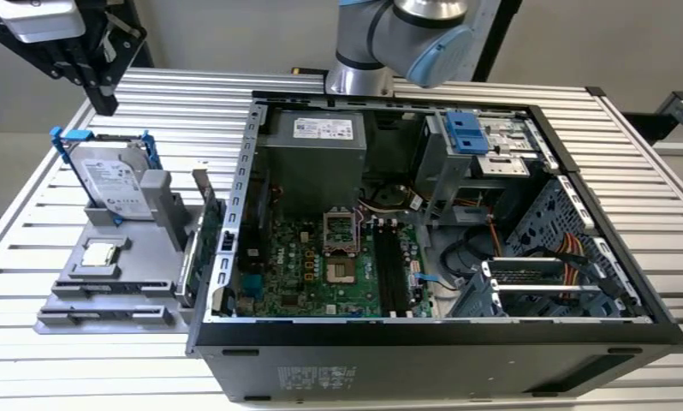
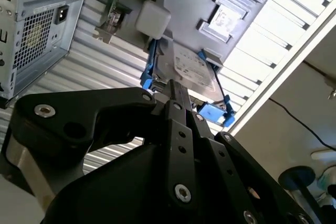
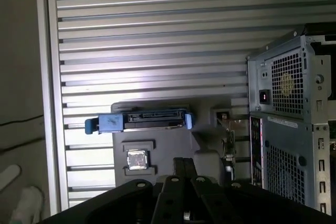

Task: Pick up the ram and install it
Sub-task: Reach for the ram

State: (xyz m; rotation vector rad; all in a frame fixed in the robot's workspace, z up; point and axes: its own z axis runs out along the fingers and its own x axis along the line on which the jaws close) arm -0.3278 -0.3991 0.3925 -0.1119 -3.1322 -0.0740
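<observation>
My gripper hangs at the exterior view's far left, above the table's back corner and behind the grey parts fixture. Its black fingers lie pressed together, shut on nothing, in both wrist views. A thin blue-green strip stands on edge at the fixture's side nearest the case; it is the green card with a metal bracket, well below and apart from the gripper. The motherboard's black slots lie inside the open computer case.
On the fixture stand a silver hard drive in a blue frame and a square chip. A green card with a metal bracket stands beside the case wall. The robot arm's base is behind the case. The slatted table ends close by.
</observation>
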